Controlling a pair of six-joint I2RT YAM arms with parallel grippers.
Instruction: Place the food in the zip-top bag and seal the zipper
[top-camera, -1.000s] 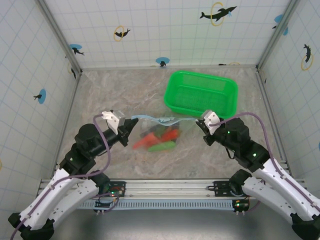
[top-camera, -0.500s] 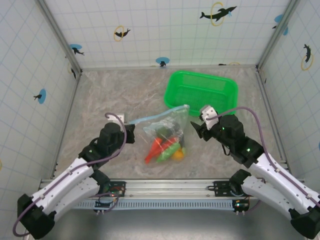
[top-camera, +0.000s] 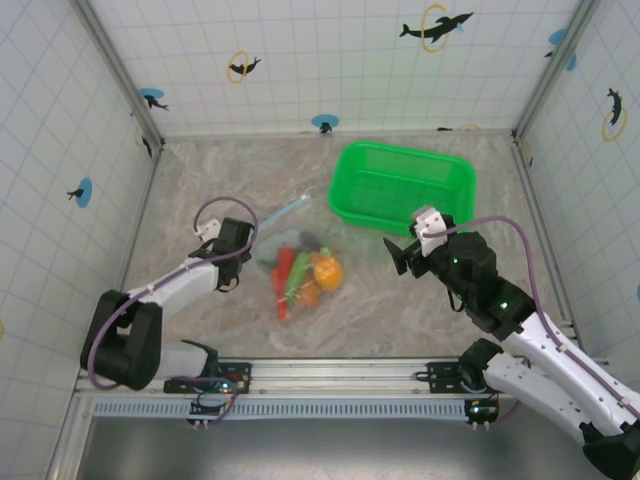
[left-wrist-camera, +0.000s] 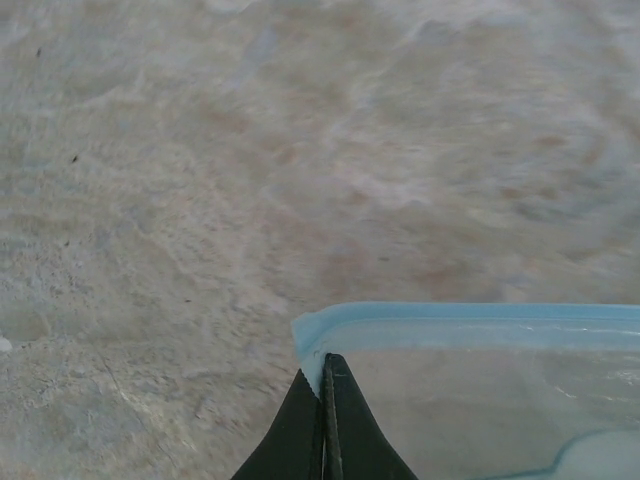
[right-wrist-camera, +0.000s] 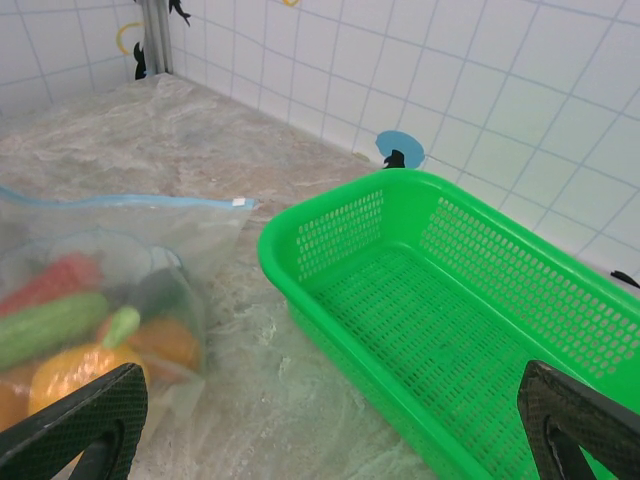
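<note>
The left gripper (left-wrist-camera: 323, 395) has its two black fingers pressed flat together on one top corner of the zip-top bag (left-wrist-camera: 480, 400). They pinch the end of the zipper (left-wrist-camera: 470, 322) itself. From that pinch the pale blue strip runs away to the gripper's right as a single flat band. This suggests the mouth is pressed closed along the stretch visible there, though the far end lies out of that view. Holding the corner probably keeps the bag anchored and its mouth edge taut over the marbled table (left-wrist-camera: 300, 150), so the contents cannot spill.

The food (top-camera: 305, 275) is already inside the bag, bunched below the strip: orange rounds, a green cucumber, red carrots and a dark piece.

The right gripper (right-wrist-camera: 330, 420) stands with its jaws wide apart and grips nothing. From its wrist camera, the bag's free corner and the tail of the zipper lie ahead and to its left, apart from either finger. The green basket (right-wrist-camera: 340, 230) sits ahead and to its right, with nothing visible inside. What remains is judged to be confirming the seal along the whole strip.
</note>
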